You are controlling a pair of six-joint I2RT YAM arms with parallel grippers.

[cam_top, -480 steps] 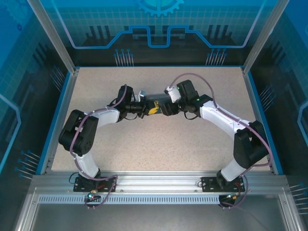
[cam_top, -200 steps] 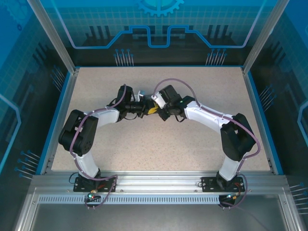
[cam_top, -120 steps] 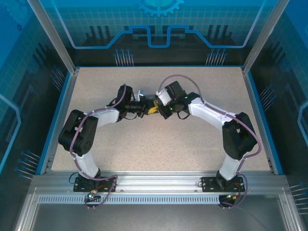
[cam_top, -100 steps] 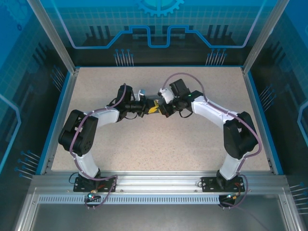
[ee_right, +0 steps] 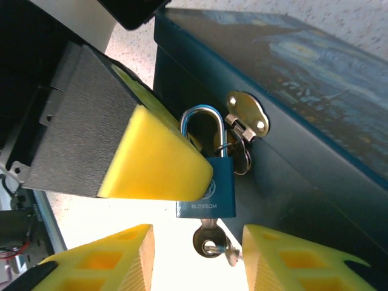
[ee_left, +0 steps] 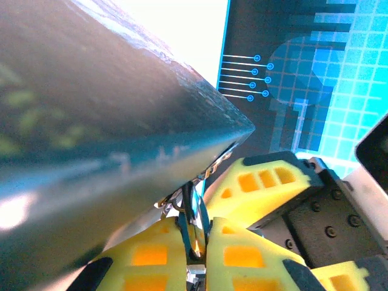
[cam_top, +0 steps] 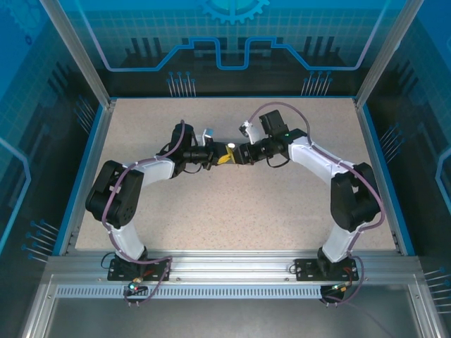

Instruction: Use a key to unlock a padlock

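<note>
A small blue padlock point(ee_right: 207, 189) hangs by its shackle from the metal hasp point(ee_right: 247, 120) of a dark painting-print box point(ee_right: 303, 109). The key point(ee_right: 209, 240) sticks out of the padlock's underside, with a second key dangling from its ring. My left gripper point(ee_left: 197, 229) is shut on the padlock's body; one of its yellow fingers point(ee_right: 154, 159) covers the padlock's left side. My right gripper point(ee_right: 197, 237) is open just below, its yellow fingers either side of the key and apart from it. Seen from above, the left gripper point(cam_top: 217, 156) and right gripper point(cam_top: 237, 154) meet tip to tip at mid-table.
The box's dark side point(ee_left: 91, 121) looms close over the left wrist camera. The speckled tabletop point(cam_top: 232, 211) stretches out around the arms, bounded by a blue rim point(cam_top: 90, 169) and glass walls.
My right gripper has opened and let go of the key, and its arm has drawn back to the right. The left gripper has stayed shut on the padlock.
</note>
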